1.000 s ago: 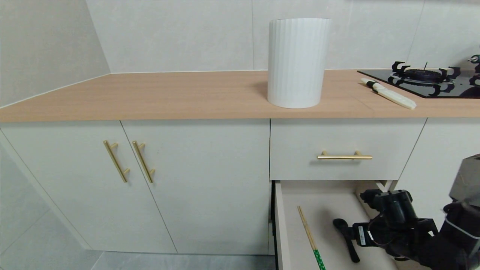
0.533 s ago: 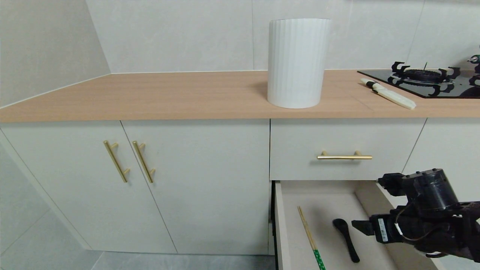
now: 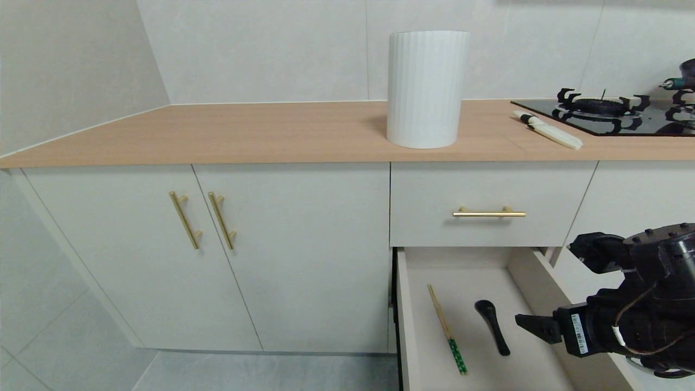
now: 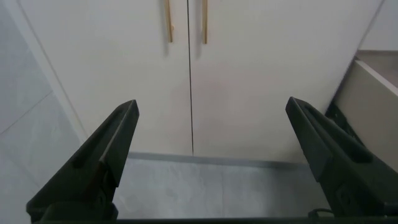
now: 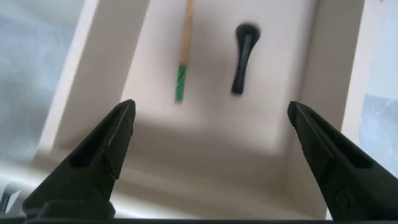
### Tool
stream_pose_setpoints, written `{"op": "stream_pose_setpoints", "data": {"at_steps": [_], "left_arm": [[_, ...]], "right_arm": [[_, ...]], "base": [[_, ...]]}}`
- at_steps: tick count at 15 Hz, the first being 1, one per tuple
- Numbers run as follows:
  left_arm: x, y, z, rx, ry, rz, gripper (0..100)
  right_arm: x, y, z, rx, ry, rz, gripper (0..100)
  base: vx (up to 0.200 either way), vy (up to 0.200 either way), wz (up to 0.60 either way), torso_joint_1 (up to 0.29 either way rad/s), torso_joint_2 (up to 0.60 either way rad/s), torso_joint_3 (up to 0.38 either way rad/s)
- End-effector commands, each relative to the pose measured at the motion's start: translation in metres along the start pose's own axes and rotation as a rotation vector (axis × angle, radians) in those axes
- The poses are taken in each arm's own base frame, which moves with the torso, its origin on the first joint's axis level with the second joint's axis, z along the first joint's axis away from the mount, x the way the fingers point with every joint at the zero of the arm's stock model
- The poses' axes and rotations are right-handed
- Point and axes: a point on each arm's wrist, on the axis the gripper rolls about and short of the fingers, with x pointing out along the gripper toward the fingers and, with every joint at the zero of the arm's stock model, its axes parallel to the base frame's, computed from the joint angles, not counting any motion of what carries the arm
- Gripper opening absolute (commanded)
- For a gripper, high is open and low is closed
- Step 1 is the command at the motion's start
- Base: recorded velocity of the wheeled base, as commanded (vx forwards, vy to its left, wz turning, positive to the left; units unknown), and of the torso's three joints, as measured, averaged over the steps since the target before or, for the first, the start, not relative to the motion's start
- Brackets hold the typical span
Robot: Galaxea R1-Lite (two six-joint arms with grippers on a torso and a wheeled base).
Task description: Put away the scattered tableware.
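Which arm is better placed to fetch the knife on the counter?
Probably right. The knife lies on the counter beside the stove, on the right, and the right gripper hangs open, empty, over the drawer. The left gripper faces the cabinet doors.

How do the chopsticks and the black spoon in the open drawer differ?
The chopsticks are pale wood with a green end; the black spoon is dark all over. The chopsticks are thin, straight and longer; the black spoon is shorter and thicker, with a rounded bowl at its far end. The chopsticks lie nearer the left wall of the drawer, the black spoon to their right. Both lie flat on the drawer floor, apart, running roughly front to back.
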Motion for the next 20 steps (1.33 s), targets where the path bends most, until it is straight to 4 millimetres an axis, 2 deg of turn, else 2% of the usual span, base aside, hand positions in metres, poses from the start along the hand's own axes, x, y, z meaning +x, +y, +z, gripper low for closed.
{"op": "stream_pose_setpoints", "data": {"at_steps": [1,3,8,13,16,20], "left_arm": [[0.000,0.000,0.000,-0.001,0.001,0.001,100],[0.000,0.000,0.000,-0.001,0.001,0.001,100],[0.000,0.000,0.000,-0.001,0.001,0.001,100],[0.000,0.000,0.000,-0.001,0.001,0.001,100],[0.000,0.000,0.000,-0.001,0.001,0.001,100],[0.000,0.000,0.000,-0.001,0.001,0.001,100]], "right_arm": [[-0.004,0.002,-0.002,-0.011,0.007,0.012,100],[-0.005,0.004,-0.006,-0.030,0.042,0.016,100],[-0.010,0.014,-0.029,-0.166,0.232,0.081,100],[-0.022,0.014,-0.051,-0.338,0.390,0.149,100],[-0.014,0.016,-0.052,-0.345,0.433,0.141,100],[0.017,0.020,-0.052,-0.270,0.544,0.076,100]], "base": [[-0.200,0.000,0.00,0.002,0.00,0.002],[-0.200,0.000,0.00,0.002,0.00,0.005],[0.000,0.000,0.00,0.000,0.00,0.000],[0.000,0.000,0.00,0.000,0.00,0.000],[0.000,0.000,0.00,0.000,0.00,0.000],[0.000,0.000,0.00,0.000,0.00,0.000]]}}
